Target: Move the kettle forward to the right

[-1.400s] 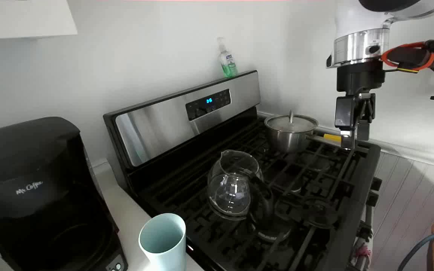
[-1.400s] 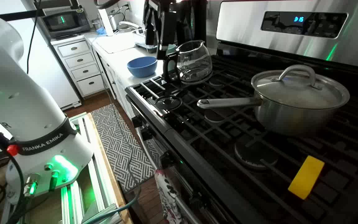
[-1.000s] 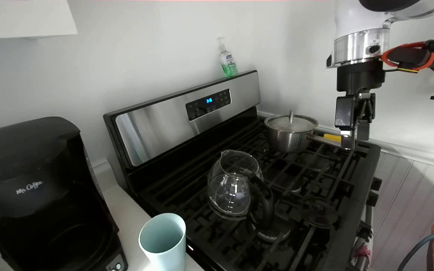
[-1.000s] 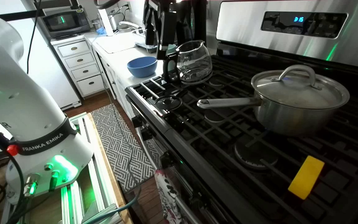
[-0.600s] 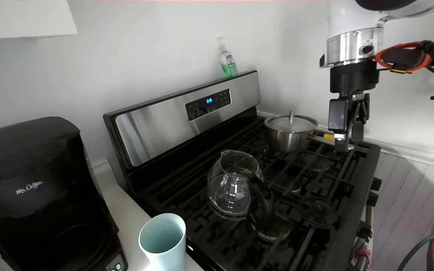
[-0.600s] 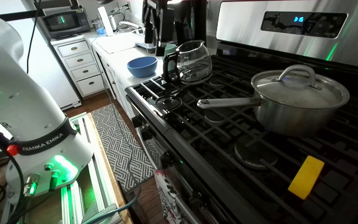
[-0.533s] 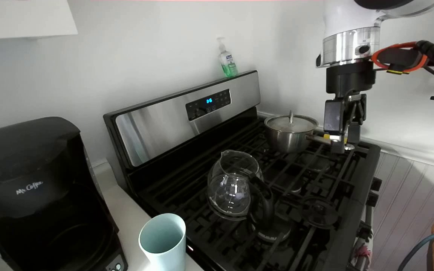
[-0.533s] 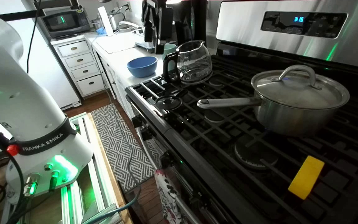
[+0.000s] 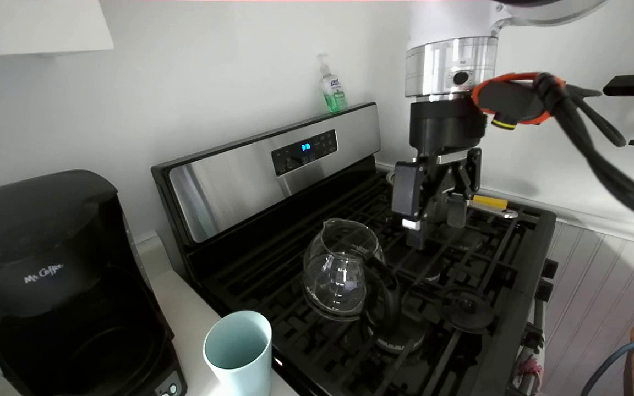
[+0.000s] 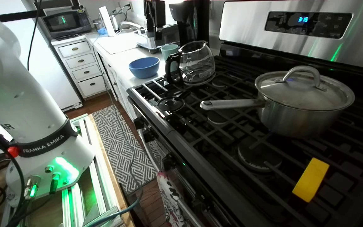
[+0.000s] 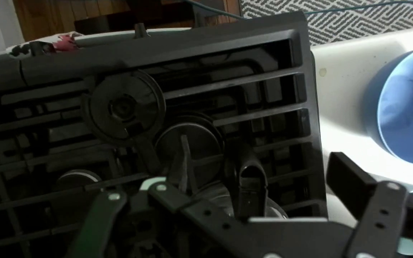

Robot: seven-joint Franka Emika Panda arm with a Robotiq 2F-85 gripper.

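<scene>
Since the earlier frames the gripper [image 9: 436, 234] has shifted along the gas stove [image 9: 517, 324] toward the glass coffee carafe [image 9: 336, 283], and in an exterior view it now masks most of the steel saucepan [image 10: 298, 116]. We note no shift in the carafe itself.

We find the carafe upright on the stove, at the end near the pale blue cup [image 9: 240, 344], its black handle [image 9: 392, 300] turned toward the stove's front edge. The gripper is released: its jaws stand apart, and we see nothing held between them.

The governing relation is that of gripper to handle. In both exterior views the gripper hangs above the handle side of the carafe, apart from it, so we take the glass belly to lie below it and toward the stove's back panel [image 9: 229, 190], with the handle the nearer part. In the wrist view the handle appears between the two sides of the gripper, its length running out toward the front edge, while the jaws part crosswise to it. We judge this alignment suited to a pinch across the handle once the gripper comes down; the exact height gap we cannot tell.

Step in hand, in our judgement: the approach to the carafe; grasp not yet made.
</scene>
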